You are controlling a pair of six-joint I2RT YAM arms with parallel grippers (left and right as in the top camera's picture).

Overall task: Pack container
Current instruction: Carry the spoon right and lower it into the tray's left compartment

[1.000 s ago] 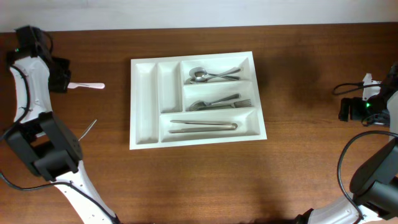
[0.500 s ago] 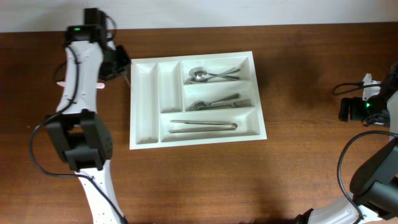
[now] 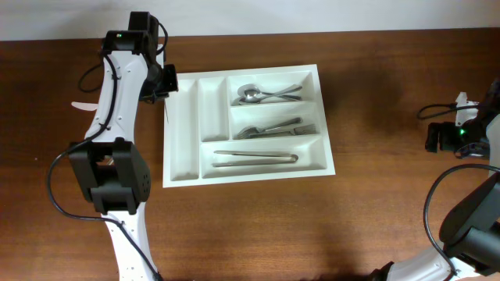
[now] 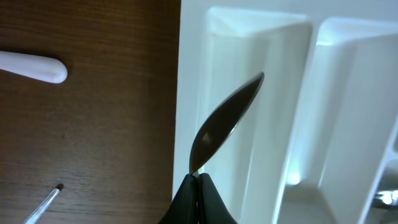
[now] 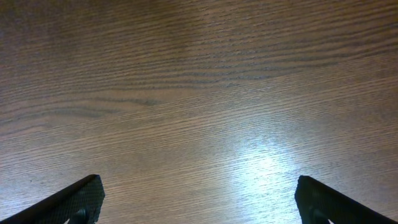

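Pinching dark metal utensil (image 4: pixel 224 121) in left end effector (image 4: pixel 198 185) over white container (image 3: pixel 181 133), outer narrow slot; three crosswise slots holding cutlery (image 3: pixel 266 94). Right end effector (image 5: pixel 199 202) gaping wide.

The tray's (image 3: pixel 258 176) two narrow compartments on its left side lay bare, but the left gripper (image 4: pixel 198 178) hung over the outermost one, pinching a metal utensil (image 4: pixel 224 124) above it. Spoons (image 3: pixel 266 94), forks (image 3: pixel 277 127) and long pieces (image 3: pixel 256 157) filled the three crosswise compartments. Left of the tray lay a white handle (image 4: pixel 37 67) and a thin stick (image 4: pixel 40 205). Right of the tray the wood ran open.
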